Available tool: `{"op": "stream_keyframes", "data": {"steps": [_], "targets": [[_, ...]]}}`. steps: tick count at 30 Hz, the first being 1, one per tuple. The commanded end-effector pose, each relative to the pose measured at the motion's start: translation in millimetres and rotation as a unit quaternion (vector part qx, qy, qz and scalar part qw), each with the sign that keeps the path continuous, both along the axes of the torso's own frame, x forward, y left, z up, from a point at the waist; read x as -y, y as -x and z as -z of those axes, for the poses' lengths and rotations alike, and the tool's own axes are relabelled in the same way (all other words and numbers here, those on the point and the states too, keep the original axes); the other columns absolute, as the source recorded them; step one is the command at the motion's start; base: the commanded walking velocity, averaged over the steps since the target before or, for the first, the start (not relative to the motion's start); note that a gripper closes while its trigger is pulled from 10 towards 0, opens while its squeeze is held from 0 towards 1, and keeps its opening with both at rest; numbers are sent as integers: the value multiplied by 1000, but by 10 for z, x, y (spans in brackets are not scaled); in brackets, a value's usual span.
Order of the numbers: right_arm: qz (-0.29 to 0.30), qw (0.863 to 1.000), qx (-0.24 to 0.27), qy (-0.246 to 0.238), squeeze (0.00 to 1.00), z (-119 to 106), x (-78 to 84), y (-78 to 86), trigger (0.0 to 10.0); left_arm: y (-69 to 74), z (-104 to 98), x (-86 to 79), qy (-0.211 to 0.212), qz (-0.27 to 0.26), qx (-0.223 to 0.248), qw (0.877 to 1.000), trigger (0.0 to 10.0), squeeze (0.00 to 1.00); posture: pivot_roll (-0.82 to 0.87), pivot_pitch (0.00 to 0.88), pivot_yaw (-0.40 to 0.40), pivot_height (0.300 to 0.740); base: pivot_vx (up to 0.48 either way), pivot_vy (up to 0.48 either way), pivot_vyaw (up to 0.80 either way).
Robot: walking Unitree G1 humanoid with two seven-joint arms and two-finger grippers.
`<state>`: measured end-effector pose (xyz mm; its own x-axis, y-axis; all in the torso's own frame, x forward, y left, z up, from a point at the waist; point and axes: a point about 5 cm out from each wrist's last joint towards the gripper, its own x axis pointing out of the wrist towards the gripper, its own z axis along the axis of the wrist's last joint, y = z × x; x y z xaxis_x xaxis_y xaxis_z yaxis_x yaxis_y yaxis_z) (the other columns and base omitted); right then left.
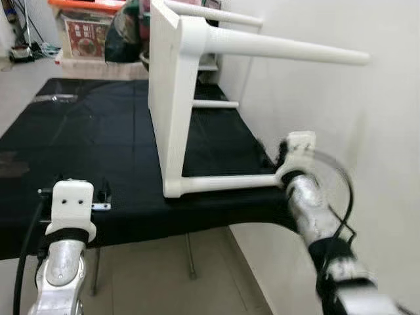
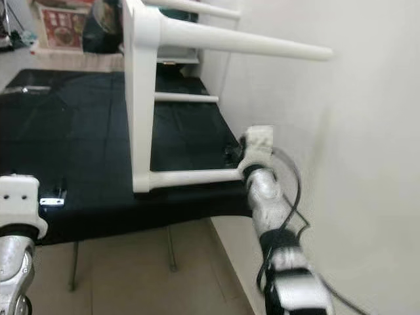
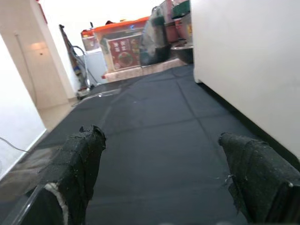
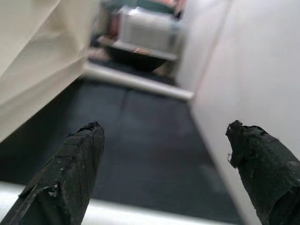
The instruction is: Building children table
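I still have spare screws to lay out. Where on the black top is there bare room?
The broad black top left of the tipped white table is free, from the left hand back to the boxes. The strip between table and wall is crowded: legs and the right hand there.

White children's table [image 1: 172, 98], plain black cloth over the bench [image 1: 79, 144], black-fingered left pincer [image 3: 164, 187], silver arms, orange-lidded box [image 1: 85, 6], pale wall.

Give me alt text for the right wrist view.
The right tool hovers open over the black table cover, its two black fingers spread apart. A white table leg lies across the cover ahead, with a white wall close alongside.
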<state>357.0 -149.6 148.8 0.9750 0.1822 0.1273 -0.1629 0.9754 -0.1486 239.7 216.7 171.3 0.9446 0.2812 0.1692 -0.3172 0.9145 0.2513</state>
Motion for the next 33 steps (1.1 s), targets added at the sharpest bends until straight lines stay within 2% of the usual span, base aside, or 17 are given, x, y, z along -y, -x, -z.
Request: {"op": "stream_keyframes", "data": {"steps": [1, 3, 4, 7, 10, 12, 14, 15, 16, 17, 18, 22, 23, 25, 27, 33], "targets": [[12, 1000, 10, 7, 1000, -56, 25, 13, 10000, 3, 54, 29, 2, 5, -9, 1000, 10000, 0, 118, 0, -149, 740, 0, 0, 0], [12, 1000, 10, 7, 1000, -56, 25, 13, 10000, 3, 54, 29, 2, 5, -9, 1000, 10000, 0, 118, 0, -149, 740, 0, 0, 0], [26, 999, -19, 14, 1000, -24, -37, -1, 10000, 5, 60, 18, 2, 1, -9, 1000, 10000, 0, 116, 0, -152, 740, 0, 0, 0], [37, 999, -34, 18, 1000, -15, -51, -22, 10000, 6, 61, 13, 3, -2, -8, 1000, 10000, 0, 116, 0, -152, 740, 0, 0, 0], [45, 998, -48, 24, 1000, -47, -140, -84, 10000, -2, 65, 4, 4, -7, -8, 1000, 10000, 0, 116, 0, -156, 740, 0, 0, 0], [50, 996, -71, 24, 1000, -89, -310, -207, 10000, -2, 65, 0, 5, -13, -4, 1000, 10000, 0, 120, 0, -161, 740, 0, 0, 0], [30, 995, -93, 19, 988, -133, -548, -264, 10000, 6, 57, -13, 3, -22, 0, 1000, 10000, 0, 133, 0, -171, 740, 0, 0, 0], [4, 995, -101, 18, 949, -160, -727, -269, 10000, 14, 54, -30, 3, -28, 0, 1000, 10000, 0, 146, 0, -184, 740, 0, 0, 0], [4, 995, -101, 18, 949, -160, -727, -269, 10000, 14, 54, -30, 3, -28, 0, 1000, 10000, 0, 146, 0, -184, 740, 0, 0, 0], [-13, 994, -102, 20, 937, -182, -839, -239, 10000, 18, 53, -40, 3, -31, 1, 1000, 10000, 0, 148, 0, -186, 740, 0, 0, 0], [-13, 994, -102, 20, 937, -182, -839, -239, 10000, 18, 53, -40, 3, -31, 1, 1000, 10000, 0, 148, 0, -186, 740, 0, 0, 0], [-112, 988, -107, 17, 937, -252, -1409, -73, 10000, 58, 49, -91, 0, -46, 3, 999, 10000, 0, 169, 0, -202, 740, 0, 0, 0], [-112, 988, -107, 17, 937, -252, -1409, -73, 10000, 58, 49, -91, 0, -46, 3, 999, 10000, 0, 169, 0, -202, 740, 0, 0, 0], [-130, 984, -116, 27, 933, -254, -1528, -41, 10000, 70, 44, -97, 0, -50, 5, 999, 10000, 0, 175, 0, -208, 740, 0, 0, 0], [-125, 983, -132, 31, 933, -219, -1548, -75, 10000, 75, 43, -96, 0, -52, 6, 999, 10000, 0, 186, 0, -216, 740, 0, 0, 0], [-114, 980, -162, 33, 925, -116, -1493, -101, 10000, 89, 45, -105, -2, -55, 6, 998, 10000, 0, 189, 0, -215, 740, 0, 0, 0]]}}
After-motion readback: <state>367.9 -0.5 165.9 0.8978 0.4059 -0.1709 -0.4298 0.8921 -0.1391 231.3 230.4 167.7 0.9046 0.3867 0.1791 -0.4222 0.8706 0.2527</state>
